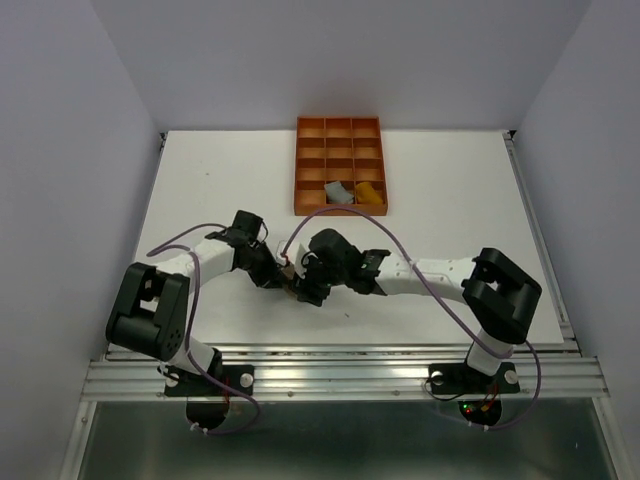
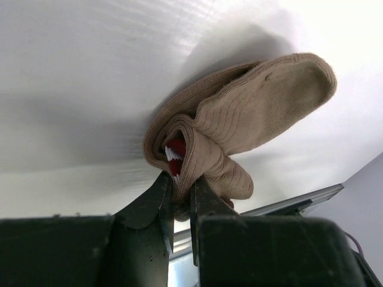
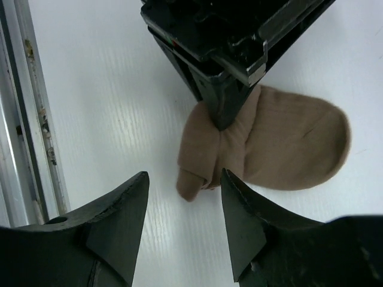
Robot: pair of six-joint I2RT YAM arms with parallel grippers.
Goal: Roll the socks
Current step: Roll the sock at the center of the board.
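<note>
The taupe-brown sock (image 2: 257, 101) lies partly rolled on the white table, its maroon-white cuff (image 2: 175, 150) tucked inside the fold. My left gripper (image 2: 181, 190) is shut on the rolled end of this sock. In the right wrist view the sock (image 3: 293, 146) lies flat with the left gripper (image 3: 224, 89) pinching its folded part. My right gripper (image 3: 184, 177) is open, its jaws just short of the rolled end and not touching it. In the top view both grippers meet over the sock (image 1: 293, 290) near the table's front middle. A grey sock (image 1: 338, 192) and a mustard yellow sock (image 1: 370, 193) sit rolled in tray compartments.
The orange compartmented tray (image 1: 298, 165) stands at the back middle of the table. A metal rail (image 3: 27, 119) runs along the table's near edge, close to the grippers. Purple cables loop over both arms.
</note>
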